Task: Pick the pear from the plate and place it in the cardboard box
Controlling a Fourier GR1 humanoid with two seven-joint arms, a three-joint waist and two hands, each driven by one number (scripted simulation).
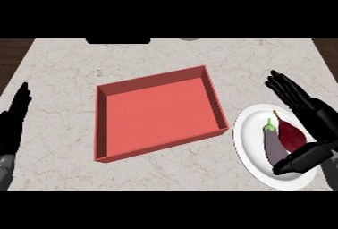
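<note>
White ceramic, a round plate (249,154), lies at the lower right of the frame on the pale marbled counter (66,67), its near rim close to the lower edge of the scene. On the plate rest two items side by side and touching: a grey-purple eggplant (274,145) with a green cap pointing toward the top of the frame, and, just to its right, a dark red pear (291,134) with a thin stem also pointing up-frame. The pear is on the plate, not in the box. The right hand (310,112) enters from the lower right with its fingers straight and close together, extending up and to the left past the far rim of the plate; its thumb (298,160) lies across the near part of the plate, over the lower end of the eggplant. The hand flanks the pear without closing round it; whether it touches the fruit cannot be told. At the left edge of the frame the left hand (13,118) rests open, fingers straight and pointing up-frame, well apart from everything else. Farther up, at the centre, sits the box (102,125), a shallow red square tray with low walls, turned slightly askew, just left of the plate and holding nothing.
</note>
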